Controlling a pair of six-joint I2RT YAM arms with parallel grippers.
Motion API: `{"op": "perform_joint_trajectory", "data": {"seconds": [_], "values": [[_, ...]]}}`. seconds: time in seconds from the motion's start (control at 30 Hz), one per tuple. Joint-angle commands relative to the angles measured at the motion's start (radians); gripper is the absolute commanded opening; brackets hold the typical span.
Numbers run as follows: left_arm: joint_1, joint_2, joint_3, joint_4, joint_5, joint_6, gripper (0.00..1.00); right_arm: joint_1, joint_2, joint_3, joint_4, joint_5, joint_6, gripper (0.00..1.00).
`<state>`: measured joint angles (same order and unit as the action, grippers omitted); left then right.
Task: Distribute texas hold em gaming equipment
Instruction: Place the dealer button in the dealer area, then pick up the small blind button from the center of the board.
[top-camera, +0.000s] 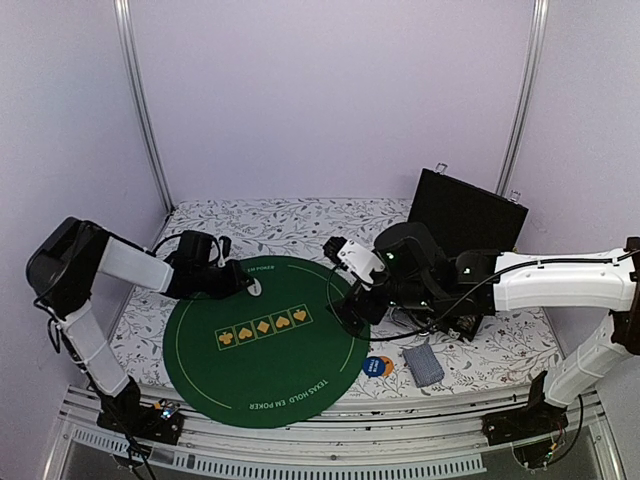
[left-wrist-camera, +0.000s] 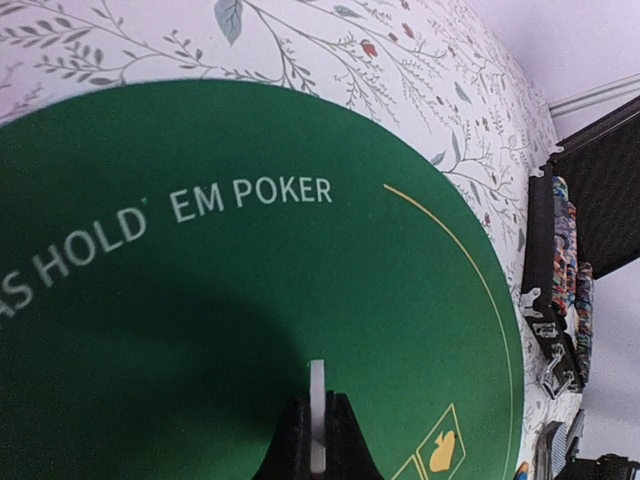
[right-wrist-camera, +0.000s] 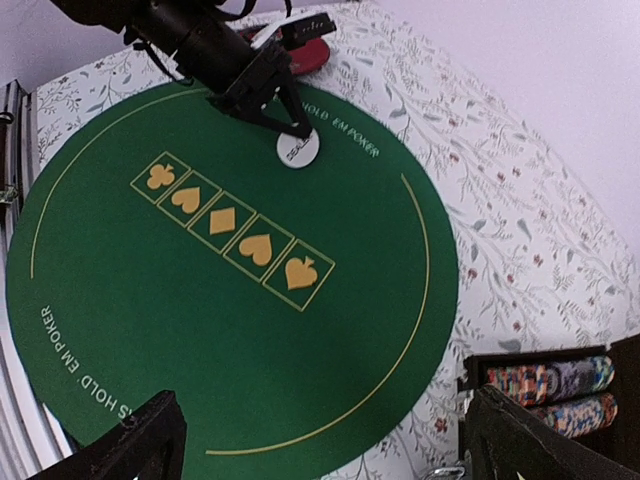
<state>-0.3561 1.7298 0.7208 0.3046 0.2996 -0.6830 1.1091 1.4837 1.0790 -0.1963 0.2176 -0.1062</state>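
Observation:
A white round button (left-wrist-camera: 317, 380) marked DEALER (right-wrist-camera: 298, 149) is pinched edge-on between my left gripper's (left-wrist-camera: 318, 402) fingers. It hangs low over the far rim of the green poker mat (top-camera: 262, 375), by the printed lettering. My right gripper (right-wrist-camera: 335, 455) hovers over the mat's right side (top-camera: 347, 305), jaws wide apart with nothing between them. Blue and orange buttons (top-camera: 378, 366) lie off the mat's right edge. Beside them is a deck of patterned cards (top-camera: 424, 362). Striped poker chips (right-wrist-camera: 550, 382) fill rows of a black tray.
An open black case (top-camera: 465, 215) stands at the back right, its chip tray under the right arm. A dark red disc (right-wrist-camera: 311, 55) lies behind the left gripper on the floral cloth (top-camera: 300, 225). Five yellow suit symbols (top-camera: 262, 326) mark the mat's middle.

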Motion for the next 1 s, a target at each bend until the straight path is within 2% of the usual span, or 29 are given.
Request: {"op": "perform_joint_trajectory", "data": {"seconds": [0.0, 0.2, 0.3, 0.37, 0.5, 0.6, 0.83, 0.97], "values": [[0.017, 0.094, 0.08, 0.059, 0.079, -0.025, 0.0, -0.072, 0.006, 0.06, -0.181, -0.163, 0.108, 1.0], [0.042, 0.142, 0.052, 0.082, -0.007, -0.071, 0.04, -0.098, 0.037, 0.078, -0.395, -0.253, 0.218, 1.0], [0.043, 0.178, 0.094, 0.028, -0.023, -0.051, 0.13, -0.103, 0.068, 0.075, -0.477, -0.292, 0.248, 0.98], [0.042, 0.186, 0.116, -0.014, -0.028, -0.044, 0.31, -0.103, 0.102, 0.074, -0.529, -0.301, 0.269, 0.96], [0.038, 0.087, 0.087, -0.083, -0.145, -0.061, 0.75, -0.103, 0.16, 0.057, -0.587, -0.293, 0.314, 0.9], [0.018, -0.044, 0.046, -0.124, -0.229, -0.057, 0.97, -0.097, 0.215, 0.059, -0.61, -0.29, 0.331, 0.87], [-0.182, -0.295, 0.081, -0.292, -0.489, 0.064, 0.98, -0.036, 0.332, 0.123, -0.603, -0.306, 0.293, 0.87], [-0.214, -0.401, 0.047, -0.305, -0.482, 0.055, 0.98, -0.031, 0.372, 0.124, -0.593, -0.289, 0.286, 0.87]]}}
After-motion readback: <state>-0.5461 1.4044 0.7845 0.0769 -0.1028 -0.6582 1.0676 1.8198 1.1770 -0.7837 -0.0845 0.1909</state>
